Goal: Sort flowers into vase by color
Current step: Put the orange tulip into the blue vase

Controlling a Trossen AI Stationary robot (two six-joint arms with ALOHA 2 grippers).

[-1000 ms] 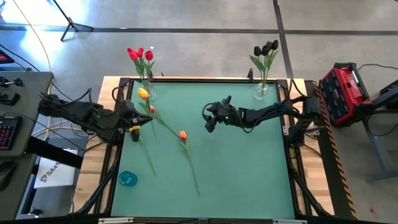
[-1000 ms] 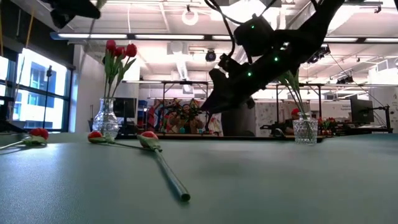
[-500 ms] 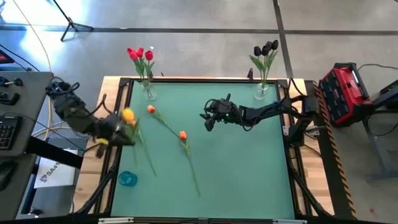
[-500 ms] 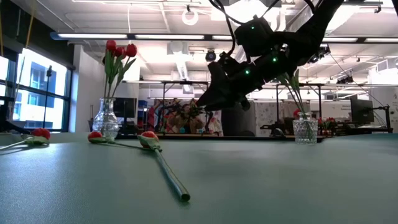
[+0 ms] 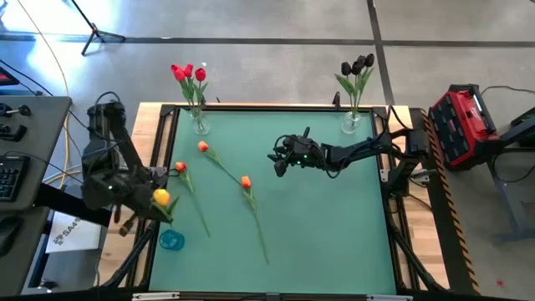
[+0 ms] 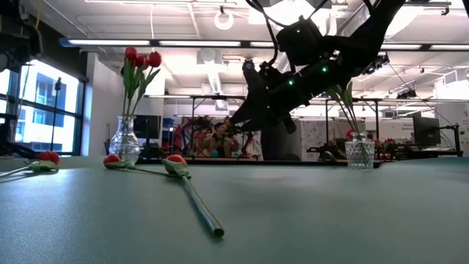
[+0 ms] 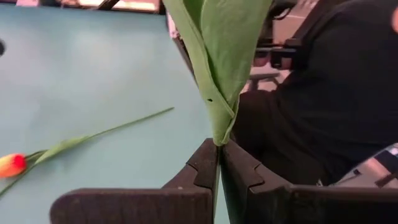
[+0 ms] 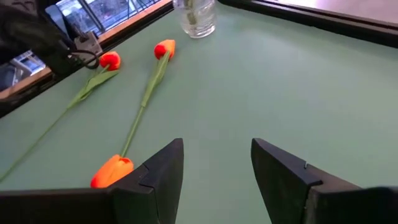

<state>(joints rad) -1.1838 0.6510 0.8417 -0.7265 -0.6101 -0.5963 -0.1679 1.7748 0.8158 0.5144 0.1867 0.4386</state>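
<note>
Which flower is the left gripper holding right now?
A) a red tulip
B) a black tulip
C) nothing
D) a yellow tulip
D: the left gripper is shut on the stem of the yellow tulip, held off the table's left edge.

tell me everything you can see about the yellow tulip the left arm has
The yellow tulip has a small rounded yellow head and a green stem wrapped in a long folded green leaf; it looks artificial. The left gripper is shut on it, its dark fingers pinching the base of the leaf. In the high view the head is at the table's left edge, lifted clear of the green surface, near the blue object. Only the fingers touch it.
</note>
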